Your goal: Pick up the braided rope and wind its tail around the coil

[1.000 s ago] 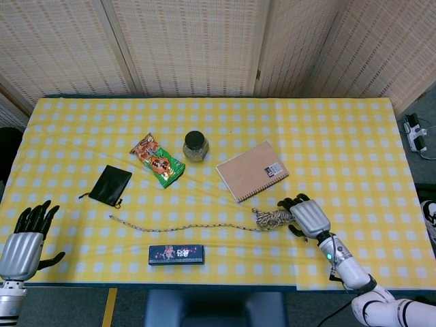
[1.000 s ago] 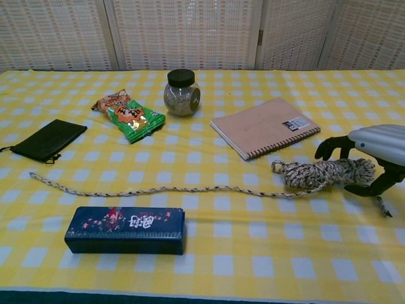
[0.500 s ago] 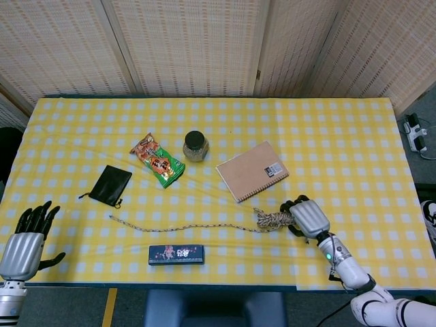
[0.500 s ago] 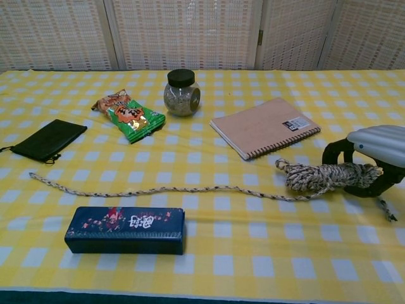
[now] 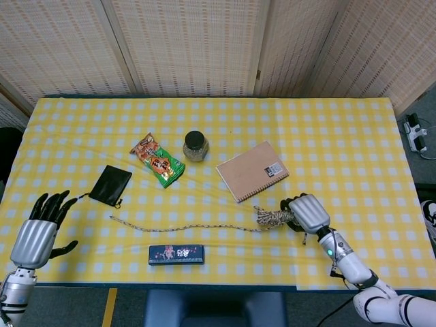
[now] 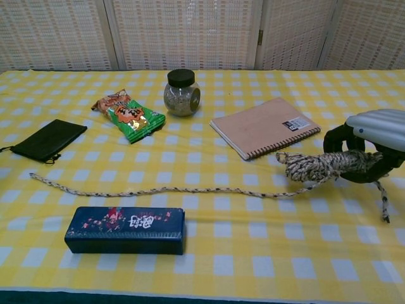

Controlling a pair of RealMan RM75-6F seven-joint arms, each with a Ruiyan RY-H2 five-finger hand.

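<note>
The braided rope's coil is held by my right hand, whose fingers wrap around it; the coil is lifted slightly off the yellow checked table. Its long tail trails left across the cloth to a free end near the black pouch. A short rope end hangs below the hand. My left hand hovers open at the table's near left corner, fingers spread, well away from the rope; the chest view does not show it.
A dark blue box lies just in front of the tail. Behind it are a black pouch, a green snack packet, a jar and a spiral notebook.
My right hand has closed around the coil and raised it a little off the cloth. My left hand has moved up and inward over the table's corner.
</note>
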